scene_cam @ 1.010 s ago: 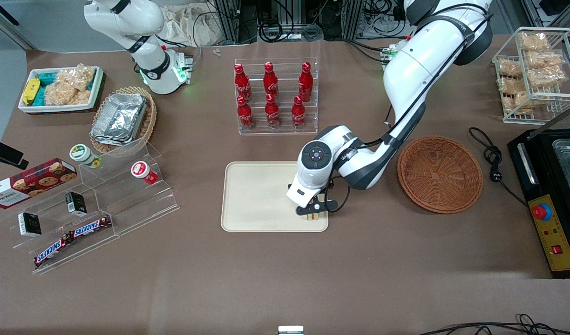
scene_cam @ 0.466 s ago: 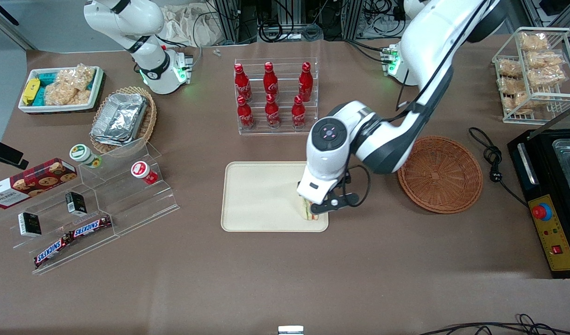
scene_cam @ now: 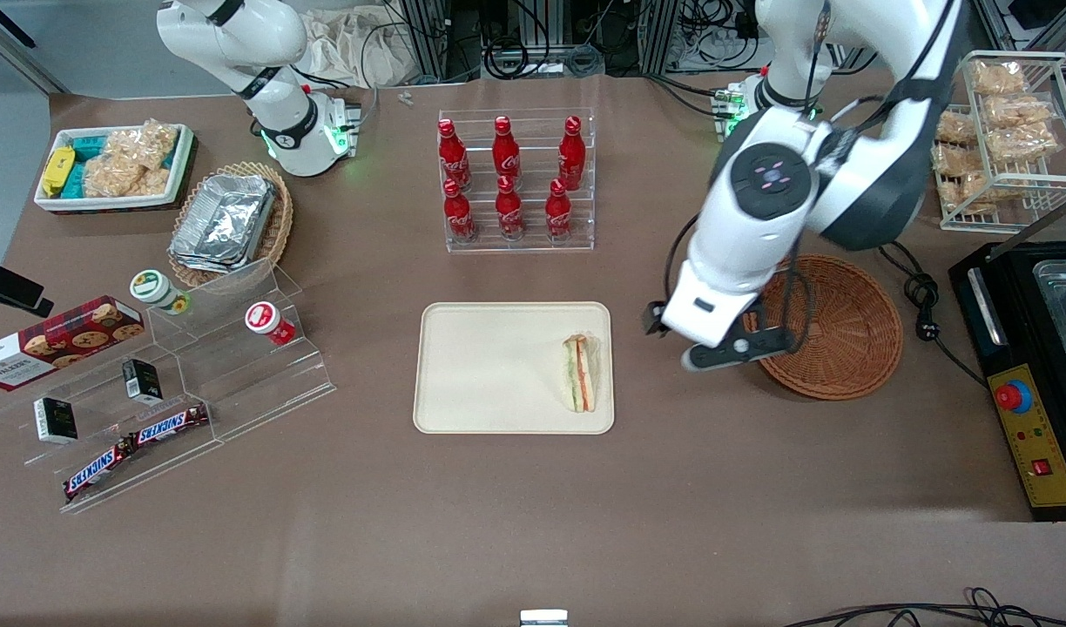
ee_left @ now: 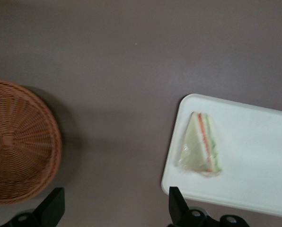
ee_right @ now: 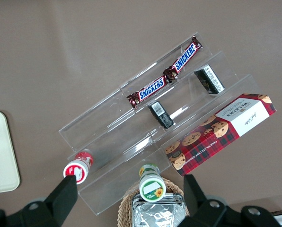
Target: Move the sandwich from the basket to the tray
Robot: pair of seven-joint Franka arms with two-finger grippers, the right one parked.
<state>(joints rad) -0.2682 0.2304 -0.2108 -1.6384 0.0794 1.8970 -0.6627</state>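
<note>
The sandwich (scene_cam: 581, 373), a pale wedge with green, orange and red layers in clear wrap, lies on the cream tray (scene_cam: 489, 366) near the tray's end toward the working arm. It also shows in the left wrist view (ee_left: 201, 145), lying on the tray (ee_left: 254, 151). The reddish-brown wicker basket (scene_cam: 833, 326) holds nothing and also shows in the left wrist view (ee_left: 18, 142). My left gripper (scene_cam: 698, 344) is open and empty, raised above the bare table between tray and basket. Its fingertips (ee_left: 176, 205) stand wide apart.
A clear rack of red cola bottles (scene_cam: 511, 178) stands farther from the front camera than the tray. A wire rack of snack bags (scene_cam: 999, 131) and a black machine (scene_cam: 1034, 366) are at the working arm's end. Acrylic steps with snacks (scene_cam: 167, 374) lie toward the parked arm's end.
My gripper has let go of the sandwich, risen and moved off the tray toward the basket. The sandwich stays on the tray.
</note>
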